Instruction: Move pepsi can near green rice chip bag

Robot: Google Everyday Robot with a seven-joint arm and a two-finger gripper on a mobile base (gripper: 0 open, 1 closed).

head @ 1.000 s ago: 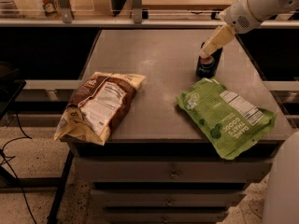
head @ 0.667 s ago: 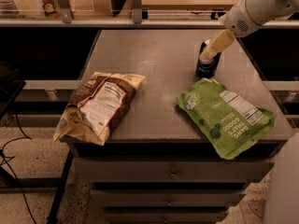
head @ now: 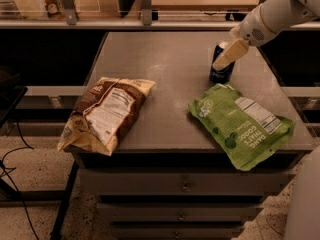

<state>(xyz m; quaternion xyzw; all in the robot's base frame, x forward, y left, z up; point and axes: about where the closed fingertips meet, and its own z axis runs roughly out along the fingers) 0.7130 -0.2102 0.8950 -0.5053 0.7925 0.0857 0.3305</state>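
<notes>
The pepsi can [head: 221, 76] is small and dark blue. It stands upright on the grey table [head: 170, 59], towards the back right. The green rice chip bag [head: 240, 124] lies flat just in front of it, with its far corner almost touching the can. My gripper [head: 221, 63] comes down from the upper right on a white arm [head: 280, 11]. It is right at the can, and its cream-coloured part crosses the can's upper half and hides part of it.
A brown and tan snack bag [head: 105, 114] lies at the table's front left, overhanging the edge. A shelf with a rail [head: 145, 21] runs behind the table. Drawers [head: 185, 186] sit below the tabletop. Cables [head: 15, 159] lie on the floor at left.
My gripper has come down and slightly forward, from just above the can to level with its upper half. The can and both bags have stayed in place.
</notes>
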